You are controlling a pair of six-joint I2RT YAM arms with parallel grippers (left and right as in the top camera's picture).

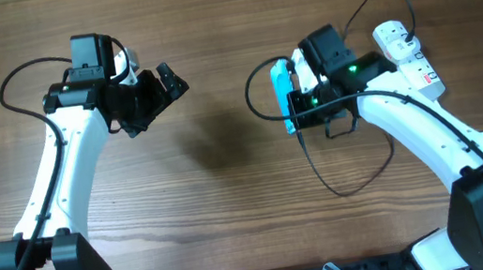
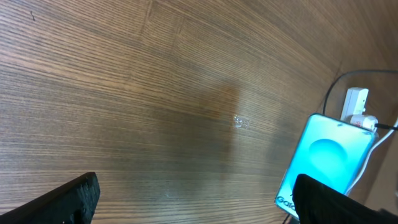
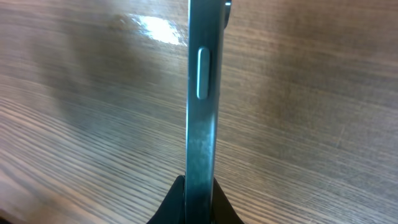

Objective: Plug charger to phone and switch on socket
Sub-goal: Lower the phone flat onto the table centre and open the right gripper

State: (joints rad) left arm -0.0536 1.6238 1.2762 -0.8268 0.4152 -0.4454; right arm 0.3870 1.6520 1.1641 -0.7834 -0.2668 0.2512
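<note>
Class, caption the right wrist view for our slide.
Right gripper holds the phone edge-on, side button showing, wooden table behind.

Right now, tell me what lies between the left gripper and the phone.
Bare wooden table from the left gripper to the phone, shown overhead and by the left wrist; overhead also shows a thin black cable looping beside the phone.

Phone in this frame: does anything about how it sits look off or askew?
Yes. The phone is not lying flat: it is turned up on its long edge near the socket, clamped in the right pincer, with its side button facing the right wrist camera. Nothing looks spilled or damaged.
</note>
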